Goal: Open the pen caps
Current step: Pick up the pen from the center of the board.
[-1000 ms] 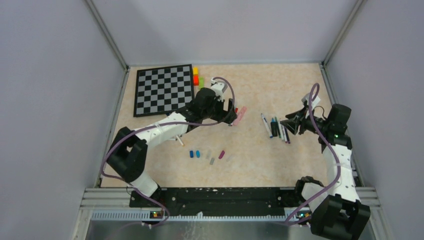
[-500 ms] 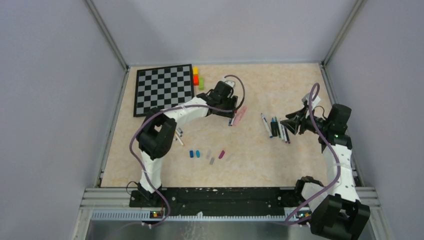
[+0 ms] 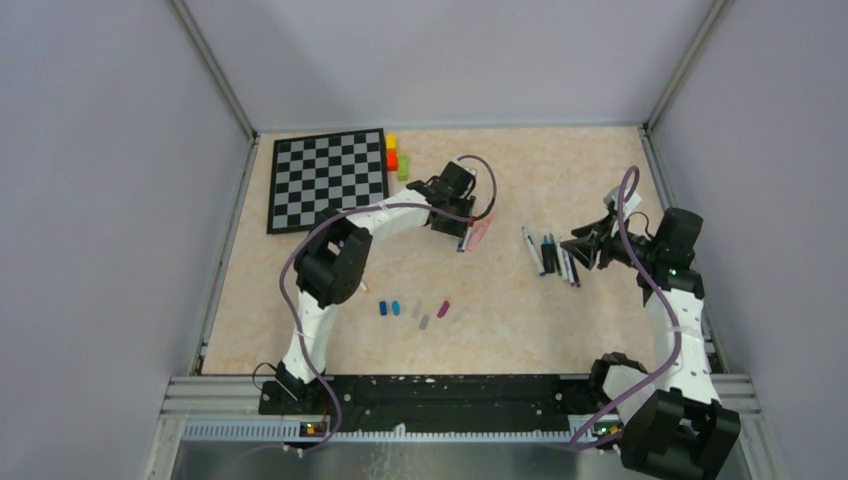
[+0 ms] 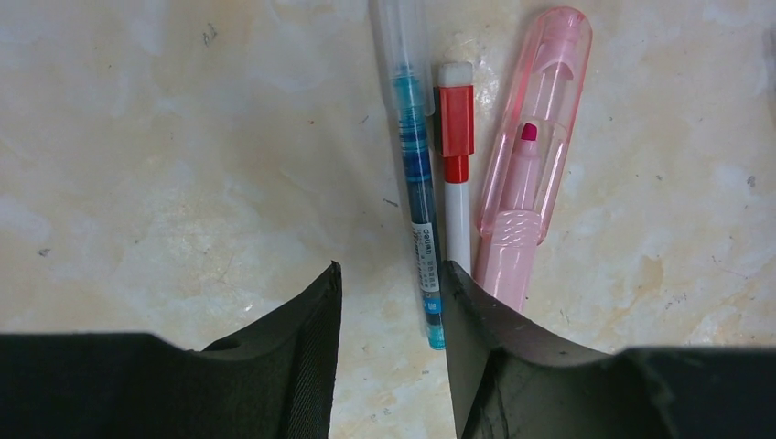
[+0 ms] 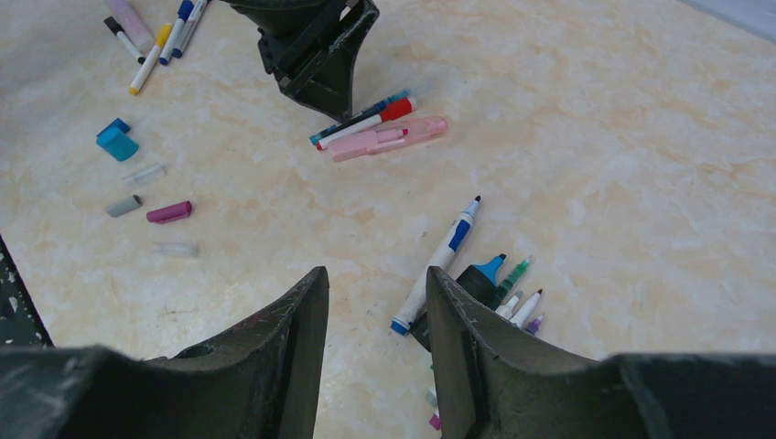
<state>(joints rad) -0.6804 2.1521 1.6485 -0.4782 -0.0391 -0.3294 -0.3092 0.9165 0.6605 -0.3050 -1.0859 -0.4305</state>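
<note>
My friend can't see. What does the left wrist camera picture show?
The left gripper, its two black fingers apart, straddles the end of a clear pen with blue ink. Beside that pen on the beige table lie a white marker with a red cap and a pink highlighter.

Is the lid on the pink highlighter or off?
On. The pink highlighter's see-through cap covers its magenta tip, which shows through the plastic in the left wrist view.
</note>
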